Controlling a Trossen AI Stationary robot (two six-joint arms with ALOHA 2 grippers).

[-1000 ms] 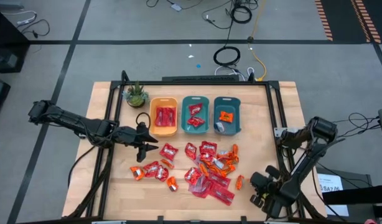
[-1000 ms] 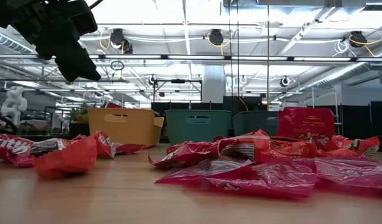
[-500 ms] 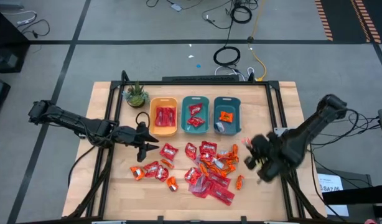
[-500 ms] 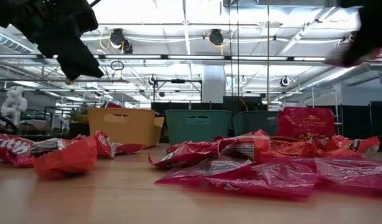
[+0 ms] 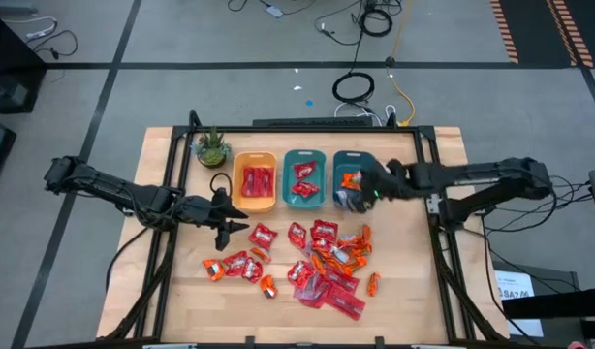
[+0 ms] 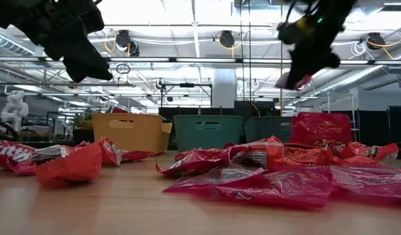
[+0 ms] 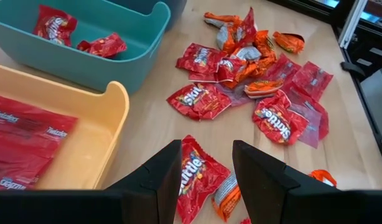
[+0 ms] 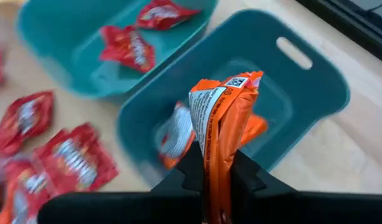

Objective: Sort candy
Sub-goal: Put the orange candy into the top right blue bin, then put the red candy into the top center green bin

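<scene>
Above the rightmost teal plastic bin (image 5: 355,180), near the desk's far edge, the right gripper (image 5: 360,187) pinches a small orange wrapped candy (image 8: 223,134) between closed fingers; the packet stands upright over orange pieces already lying in that bin. One second ago this gripper sat low at the desk's near right corner, and half a second ago it was just right of the candy pile; it has since swung inward to the bin row. The left gripper (image 5: 220,223) has not moved: it hovers by the desk's left side, just in front of the yellow plastic bin (image 5: 255,181), its fingers (image 7: 158,177) parted and empty above a red squarish packet (image 7: 196,175). The loose pile of red and orange sweets (image 5: 322,260) on the wooden desk (image 5: 404,310) is unchanged, as are the longer red flat packets (image 7: 26,140) in the yellow bin and the red packets in the middle teal bin (image 5: 303,179). A small potted green plant (image 5: 212,147) stands at the far left corner.

From the low view the right gripper is a dark blur overhead, and the bins' contents are hidden behind their walls and the foreground packets. The right wrist view cuts off the candy's lower end between the fingers, and motion blurs the bin floor.
</scene>
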